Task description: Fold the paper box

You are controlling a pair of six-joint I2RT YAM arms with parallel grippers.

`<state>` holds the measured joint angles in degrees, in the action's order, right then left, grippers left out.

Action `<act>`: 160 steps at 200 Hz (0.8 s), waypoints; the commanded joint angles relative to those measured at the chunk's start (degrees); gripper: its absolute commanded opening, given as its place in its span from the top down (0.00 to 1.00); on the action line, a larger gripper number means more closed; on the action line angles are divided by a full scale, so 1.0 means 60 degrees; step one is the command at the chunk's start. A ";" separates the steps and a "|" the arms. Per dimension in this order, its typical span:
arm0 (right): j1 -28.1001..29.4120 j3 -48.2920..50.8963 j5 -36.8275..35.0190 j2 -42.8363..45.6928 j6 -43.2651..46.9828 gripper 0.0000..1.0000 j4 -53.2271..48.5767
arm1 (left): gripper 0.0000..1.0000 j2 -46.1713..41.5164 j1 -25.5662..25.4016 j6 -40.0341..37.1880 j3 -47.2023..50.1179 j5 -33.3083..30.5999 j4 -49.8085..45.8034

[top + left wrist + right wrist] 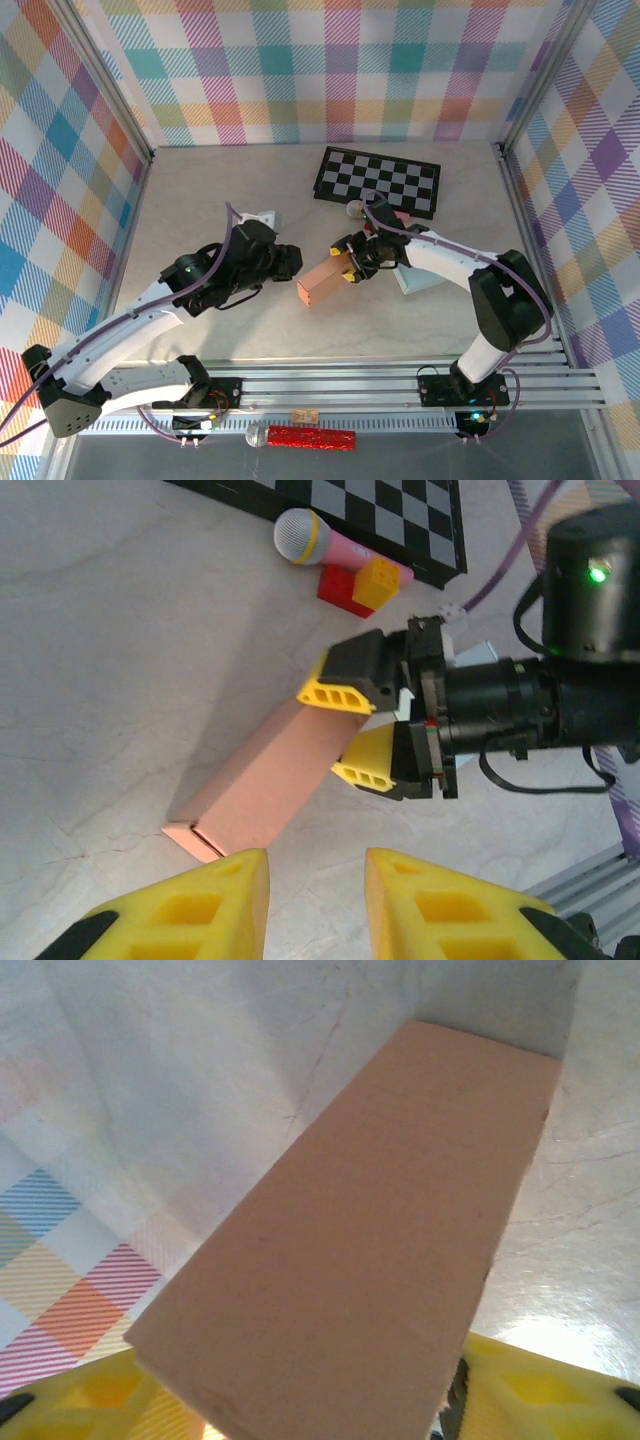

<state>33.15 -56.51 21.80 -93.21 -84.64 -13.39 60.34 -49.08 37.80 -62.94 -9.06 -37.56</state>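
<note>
The paper box [320, 283] is a long salmon-coloured carton lying on the pale table [200, 200], its flaps shut at the near end [195, 840]. My right gripper [350, 268] has its yellow fingers [335, 693] on either side of the box's far end, pressed against it. In the right wrist view the box [370, 1240] runs away from the camera with my right gripper [330, 1415] under it and yellow pads at both lower corners. My left gripper [317, 900] hangs open just short of the box's near end, with bare table between its fingers. From above, the left gripper [292, 262] sits left of the box.
A black-and-white chessboard [378, 182] lies at the back. A pink microphone [320, 542] and a red-and-yellow block [365, 585] sit beside it. A white object [258, 217] lies behind the left arm, a pale blue one [415, 280] under the right arm.
</note>
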 commanded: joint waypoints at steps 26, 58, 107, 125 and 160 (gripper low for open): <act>0.0056 0.2219 -0.0132 0.0855 0.0252 0.48 0.3765 | 0.70 0.0032 0.0601 -0.0414 0.0270 0.0625 0.0162; 0.0078 0.3545 -0.0110 0.0387 -0.0008 0.50 0.7309 | 0.71 0.0191 0.0987 -0.0550 0.0266 0.1103 0.0312; 0.0093 0.3278 -0.0193 0.0272 0.0075 0.37 0.5265 | 0.71 0.0377 0.1577 -0.0670 0.0118 0.1704 0.0296; 0.0058 0.3069 -0.0323 0.0835 0.0368 0.27 0.3418 | 0.71 0.0375 0.1759 -0.0592 0.0204 0.1979 0.0545; -0.0117 0.1505 -0.0772 0.1907 0.2221 0.10 -0.1088 | 0.69 0.0522 0.2002 -0.0339 0.0324 0.2297 0.0979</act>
<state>33.34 -39.83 19.84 -86.70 -80.58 2.09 62.61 -38.04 35.07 -61.98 2.20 -34.65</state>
